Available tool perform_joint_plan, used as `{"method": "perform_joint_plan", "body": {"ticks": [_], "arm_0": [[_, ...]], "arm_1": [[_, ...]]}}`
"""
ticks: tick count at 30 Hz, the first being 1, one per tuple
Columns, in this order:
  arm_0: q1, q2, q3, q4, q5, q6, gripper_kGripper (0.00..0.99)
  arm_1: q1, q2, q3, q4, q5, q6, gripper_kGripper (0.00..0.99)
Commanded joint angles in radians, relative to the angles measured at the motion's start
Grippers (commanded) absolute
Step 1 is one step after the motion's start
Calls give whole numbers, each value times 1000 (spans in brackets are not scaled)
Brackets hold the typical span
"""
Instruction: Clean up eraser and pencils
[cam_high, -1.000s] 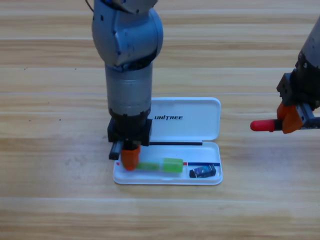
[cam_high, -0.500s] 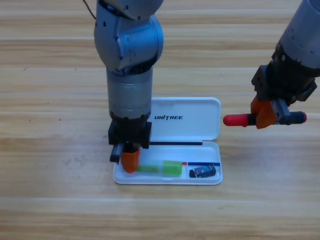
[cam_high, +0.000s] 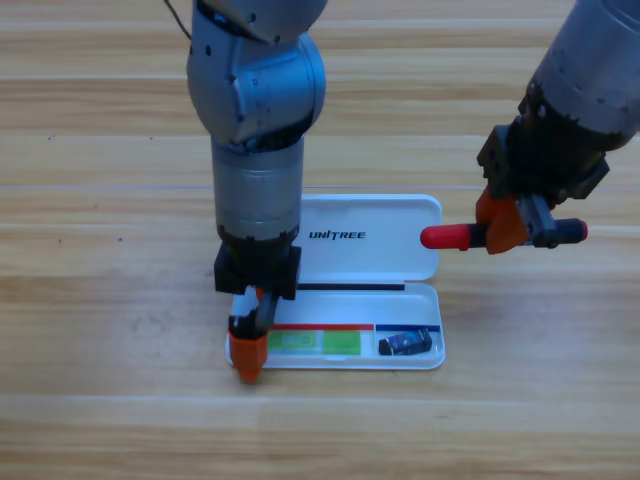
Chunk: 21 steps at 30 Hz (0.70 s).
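Observation:
The white case (cam_high: 400, 215) lies open in the middle of the table. In its lower tray lies the light-green highlighter (cam_high: 318, 343), flat, left of centre. The small black eraser (cam_high: 405, 344) sits in the tray's right compartment. My left gripper (cam_high: 248, 352) points down at the tray's left end, just left of the highlighter; whether it touches the highlighter is hidden. My right gripper (cam_high: 505, 228) hangs right of the case lid, shut on the red-capped marker (cam_high: 448, 237). The marker is held level, with its red cap pointing left towards the lid and its black barrel sticking out to the right.
The left arm's grey body (cam_high: 257, 120) stands over the case's left part and covers the table behind it. Bare wooden table (cam_high: 100, 300) surrounds the case on all sides.
The left gripper has shifted down and left off the highlighter, which now lies flat in the tray. The right gripper has carried the marker left and up towards the case lid.

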Motion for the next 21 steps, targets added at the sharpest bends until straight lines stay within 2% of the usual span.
{"method": "perform_joint_plan", "body": {"ticks": [1,5,7,9,13,17,21], "arm_0": [[16,-21,5,31,-8,-5,990],[21,-150,4,74,5,10,990],[57,-253,16,84,6,32,990],[117,-367,39,84,8,64,990],[300,-552,102,82,-27,177,990],[441,-620,137,81,-34,256,990],[472,-621,176,76,-35,263,990]], "arm_1": [[44,120,-32,12,19,20,0],[54,204,-85,12,15,25,0],[57,249,-119,12,11,25,0],[60,298,-156,12,5,25,0],[73,387,-234,12,-1,26,0],[87,467,-317,16,-13,32,0],[90,527,-375,18,-25,37,0]]}}
